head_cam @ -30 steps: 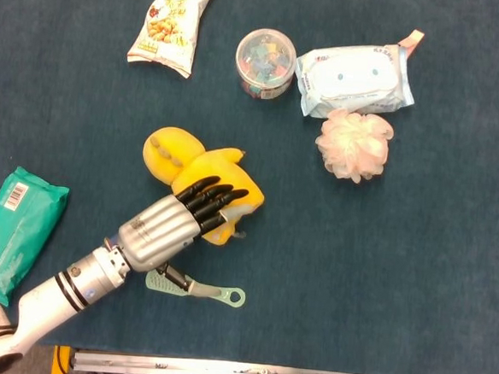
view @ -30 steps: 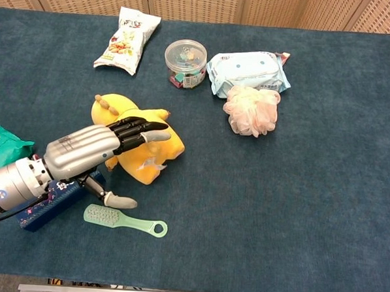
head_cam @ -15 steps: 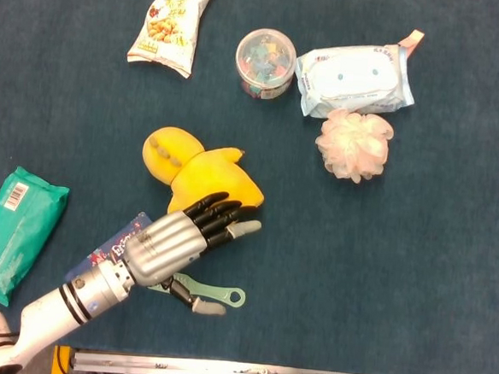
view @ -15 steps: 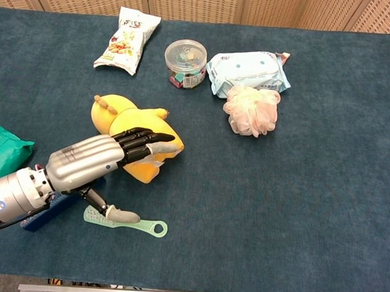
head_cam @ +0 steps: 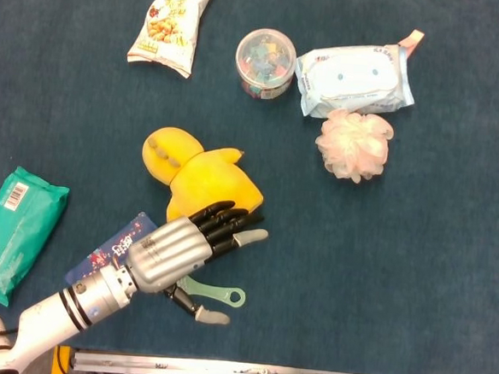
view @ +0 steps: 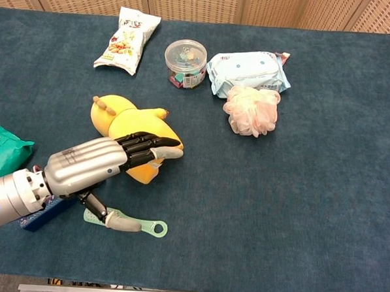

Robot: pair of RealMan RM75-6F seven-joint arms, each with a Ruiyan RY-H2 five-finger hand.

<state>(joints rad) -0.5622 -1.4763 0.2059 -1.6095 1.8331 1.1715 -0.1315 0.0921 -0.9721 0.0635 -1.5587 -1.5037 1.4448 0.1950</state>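
We see the blue worktop [head_cam: 415,276] first, then our left arm [head_cam: 61,306] reaching in low from the near left corner. Its left hand [head_cam: 181,246] hovers palm-down, fingers [head_cam: 230,224] spread and holding nothing, above the yellow duck toy [head_cam: 203,179]; its thumb hangs over the green brush [view: 135,224].

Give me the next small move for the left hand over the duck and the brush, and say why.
Probably lower the left hand a little toward the green brush. The fingers are spread and hold nothing, the thumb already lies over the brush's handle, and the yellow duck sits free behind the fingertips, so the brush looks the nearer grasp.
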